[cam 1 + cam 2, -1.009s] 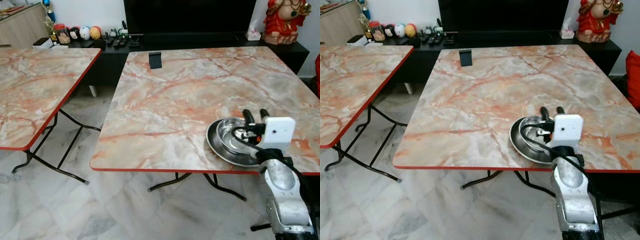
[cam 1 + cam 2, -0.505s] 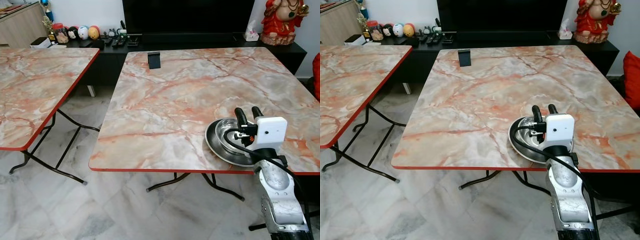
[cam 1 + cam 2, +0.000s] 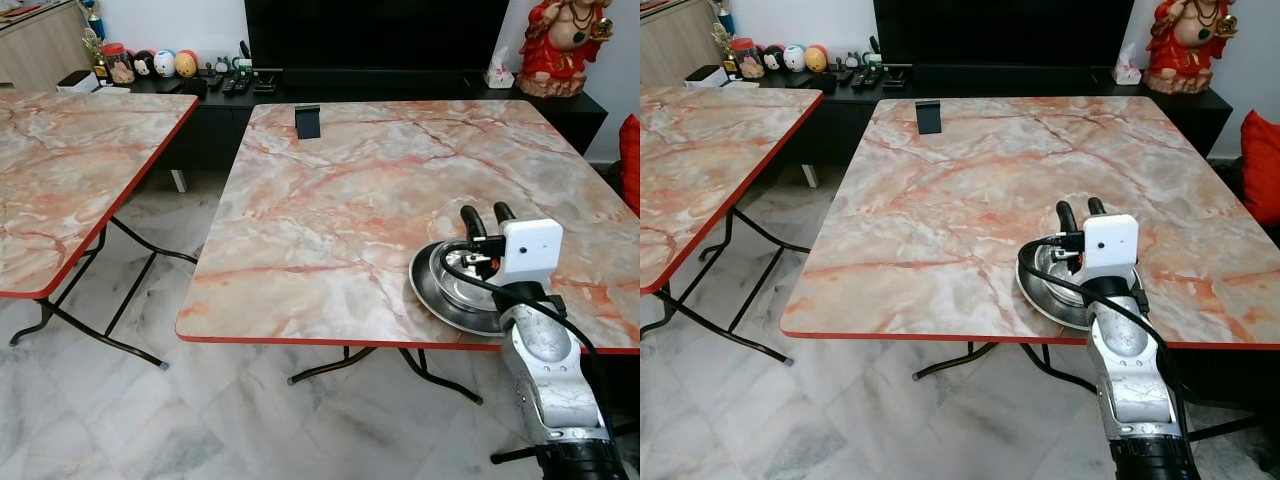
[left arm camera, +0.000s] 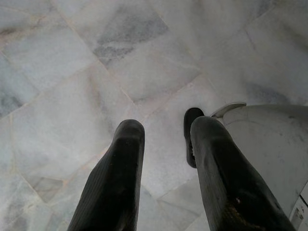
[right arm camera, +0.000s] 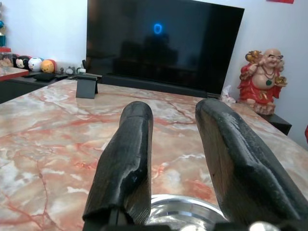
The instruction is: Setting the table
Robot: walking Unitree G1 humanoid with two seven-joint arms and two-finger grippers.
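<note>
The setting is a home living room. A large television (image 3: 1005, 30) stands on a low black cabinet (image 3: 1040, 85) beside a red statue (image 3: 1181, 42) and small figurines (image 3: 790, 57). Two folding marble-pattern tables (image 3: 970, 190) stand on a marble tile floor (image 3: 840, 410).

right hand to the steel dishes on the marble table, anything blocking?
Nothing visible. The right hand hovers open just over the stacked round steel dishes near the front edge of the marble-pattern table; the gap between them is clear.

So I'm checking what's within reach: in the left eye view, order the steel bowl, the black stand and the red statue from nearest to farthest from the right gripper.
1. Steel bowl: right under the right gripper, near the table's front edge.
2. Red statue: beyond the table, on the black cabinet at the far right.
3. Black stand: at the table's far edge, toward the left.

The last two are close to call.
</note>
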